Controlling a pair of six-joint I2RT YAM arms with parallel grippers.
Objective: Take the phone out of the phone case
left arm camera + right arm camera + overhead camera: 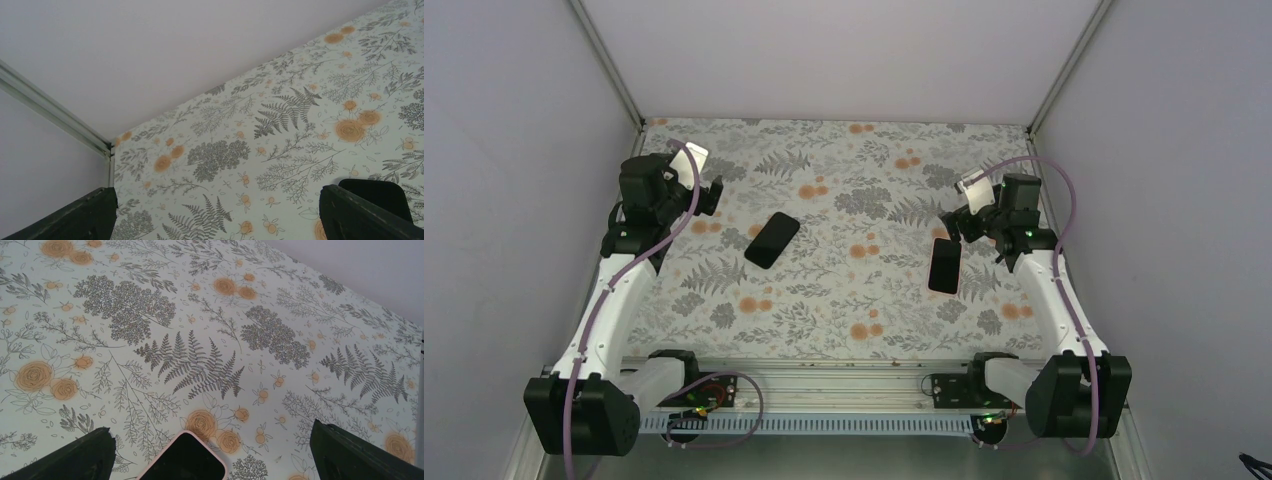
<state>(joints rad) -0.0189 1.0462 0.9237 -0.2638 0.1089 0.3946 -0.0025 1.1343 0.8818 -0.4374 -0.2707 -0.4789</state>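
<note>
Right gripper (pixel 951 226) gapes empty just beside the pink-cased phone (pixel 186 460); left gripper (pixel 713 196) gapes empty too, near a second dark handset (pixel 772 240).

White links (pixel 619 298); black joints (pixel 584 415) (purple cables (pixel 696 185) alongside)

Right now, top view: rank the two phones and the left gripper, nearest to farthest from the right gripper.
From the right gripper:
1. Pink-rimmed phone, right side, just on the near side of it.
2. Black phone, centre-left.
3. Left gripper, far left.
</note>
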